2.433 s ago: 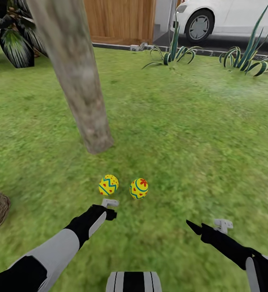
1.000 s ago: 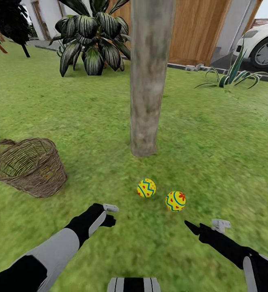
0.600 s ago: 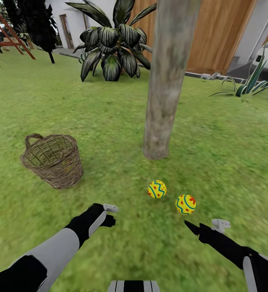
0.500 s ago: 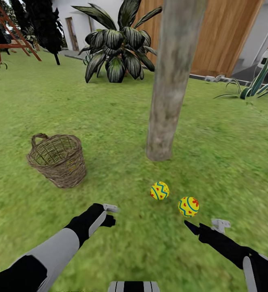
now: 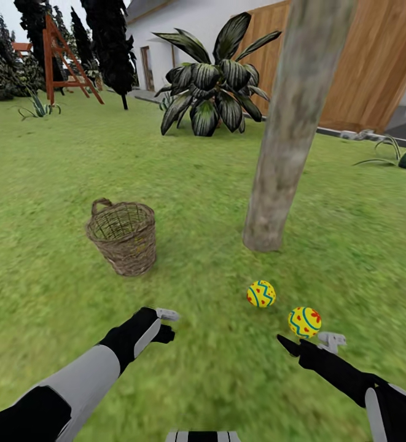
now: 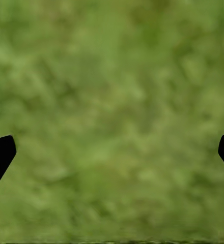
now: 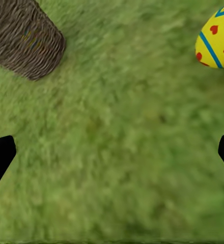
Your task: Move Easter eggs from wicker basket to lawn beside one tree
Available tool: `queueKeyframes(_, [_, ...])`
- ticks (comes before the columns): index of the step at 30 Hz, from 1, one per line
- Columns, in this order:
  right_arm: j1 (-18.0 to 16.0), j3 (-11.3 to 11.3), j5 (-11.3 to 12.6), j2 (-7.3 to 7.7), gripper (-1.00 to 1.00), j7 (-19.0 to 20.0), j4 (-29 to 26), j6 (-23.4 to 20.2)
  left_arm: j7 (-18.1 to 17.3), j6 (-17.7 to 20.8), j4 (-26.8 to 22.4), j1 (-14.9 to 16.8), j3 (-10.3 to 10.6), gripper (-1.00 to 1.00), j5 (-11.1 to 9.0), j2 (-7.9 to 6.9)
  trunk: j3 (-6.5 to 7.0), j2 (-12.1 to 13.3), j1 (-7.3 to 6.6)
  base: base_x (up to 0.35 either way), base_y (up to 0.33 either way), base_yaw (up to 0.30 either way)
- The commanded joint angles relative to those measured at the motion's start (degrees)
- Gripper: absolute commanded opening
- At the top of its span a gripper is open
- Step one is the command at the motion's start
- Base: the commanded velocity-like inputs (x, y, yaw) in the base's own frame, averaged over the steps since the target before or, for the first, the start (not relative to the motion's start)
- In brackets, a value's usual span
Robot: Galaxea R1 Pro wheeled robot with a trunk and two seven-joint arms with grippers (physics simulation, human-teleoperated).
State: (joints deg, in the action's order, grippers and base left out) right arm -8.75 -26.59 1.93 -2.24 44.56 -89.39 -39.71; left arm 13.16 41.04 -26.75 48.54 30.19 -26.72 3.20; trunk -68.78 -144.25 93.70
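Observation:
Two yellow Easter eggs lie on the lawn (image 5: 55, 184) near the foot of the tree (image 5: 282, 159): one egg (image 5: 261, 293) closer to the trunk, the other egg (image 5: 304, 321) just ahead of my right gripper (image 5: 307, 344). One egg (image 7: 218, 38) also shows in the right wrist view. The wicker basket (image 5: 123, 236) stands upright to the left of the tree, and its inside is hard to make out; its wall (image 7: 23, 38) shows in the right wrist view. My left gripper (image 5: 166, 325) hovers low over bare grass. Both grippers are open and hold nothing.
A big dark-leaved plant (image 5: 212, 92) grows behind the tree, before a wooden fence (image 5: 368, 73) and a white house (image 5: 184, 24). A red wooden frame (image 5: 61, 58) and dark conifers (image 5: 107, 43) stand at the far left. A spiky plant (image 5: 405, 153) grows at the right edge.
The whole view has swung left: basket, tree and eggs have shifted rightward in the picture, and the basket has come fully into sight. Both arms hold the same pose.

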Motion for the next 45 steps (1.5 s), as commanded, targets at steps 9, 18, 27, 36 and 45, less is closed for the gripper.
queueKeyframes(9, [-0.04,-0.13,0.18,0.0,1.0,0.24,0.21,-0.46,0.5,1.6,-1.4,0.04,0.33,1.0,-0.61,-0.12,1.52,0.1,-0.27,-0.16,0.0,0.253])
queueKeyframes(18, [-0.04,-0.17,0.21,-0.04,1.0,0.26,0.59,-0.31,0.56,2.62,-2.99,0.02,0.23,1.0,-0.61,-0.26,3.19,0.22,-0.51,-0.014,0.0,0.164])
queueKeyframes(27, [-0.04,-0.12,0.35,-0.06,1.0,0.18,1.72,3.46,0.62,3.05,-3.78,0.06,0.22,1.0,-0.61,-0.54,5.15,0.34,-0.74,-0.001,0.0,0.016])
queueKeyframes(36, [-0.04,-0.12,0.37,-0.05,1.0,0.17,1.91,3.92,0.64,3.61,-4.06,0.06,0.22,1.0,-0.61,-0.56,7.14,0.46,-0.97,0.0,0.0,0.001])
queueKeyframes(45, [-0.04,-0.12,0.37,-0.06,1.0,0.21,1.94,4.02,0.64,3.74,-4.09,0.06,0.22,1.0,-0.61,-0.52,9.13,0.58,-1.2,0.0,0.0,0.0])
